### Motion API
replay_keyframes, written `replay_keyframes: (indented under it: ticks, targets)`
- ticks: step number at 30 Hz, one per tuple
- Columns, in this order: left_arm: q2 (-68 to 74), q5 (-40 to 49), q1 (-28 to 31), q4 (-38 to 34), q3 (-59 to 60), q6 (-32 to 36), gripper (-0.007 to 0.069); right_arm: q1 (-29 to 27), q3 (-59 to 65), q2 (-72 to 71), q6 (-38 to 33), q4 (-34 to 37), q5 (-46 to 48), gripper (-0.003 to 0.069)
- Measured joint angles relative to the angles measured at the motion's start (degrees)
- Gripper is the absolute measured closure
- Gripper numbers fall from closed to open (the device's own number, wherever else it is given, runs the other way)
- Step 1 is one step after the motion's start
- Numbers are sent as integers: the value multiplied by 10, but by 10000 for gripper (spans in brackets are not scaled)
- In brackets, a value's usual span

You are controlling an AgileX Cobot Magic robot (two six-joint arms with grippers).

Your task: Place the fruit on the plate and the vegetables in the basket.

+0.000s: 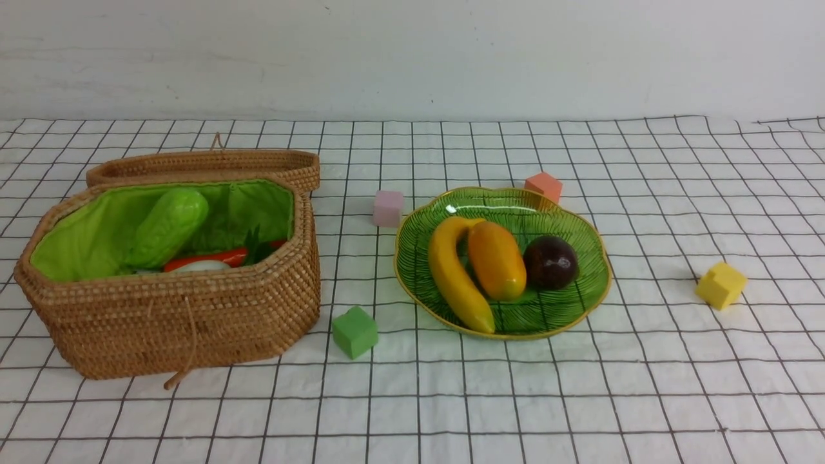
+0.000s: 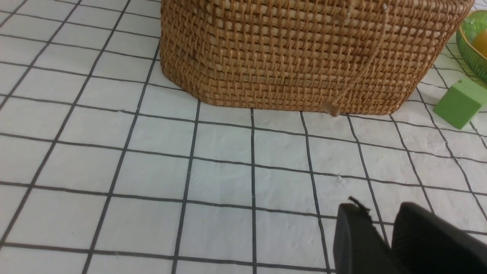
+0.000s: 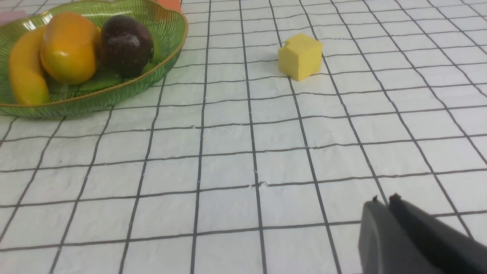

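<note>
A gridded cloth (image 1: pixel 580 399) is seen: fruit (image 1: pixel 496 261) on the plate (image 1: pixel 419 283), vegetables (image 1: pixel 169 227) in the basket (image 1: pixel 193 322). The left gripper (image 2: pixel 388 228) appears barely parted, empty, nearer the basket. The right gripper (image 3: pixel 388 207) is clenched, empty, nearer the plate.

We see the near strip of black-gridded white cloth (image 1: pixel 490 412) bare from edge to edge. Between the brown woven wicker basket (image 1: pixel 180 316) and the translucent green glass plate (image 1: pixel 580 303) runs a corridor, pinched by a green foam cube (image 1: pixel 354 331) at the plate's 8 o'clock and a pink foam cube (image 1: pixel 387 207) at 10. A yellow foam cube (image 1: pixel 720 284) stands at 3, an orange foam cube (image 1: pixel 544 186) touching the rim at 1.
</note>
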Motion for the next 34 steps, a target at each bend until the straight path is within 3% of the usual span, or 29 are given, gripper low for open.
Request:
replay_keyframes:
  ticks: [34]
  targets:
    - [0,0,0,0,0,0,449,0,0,0,0,0,0,575]
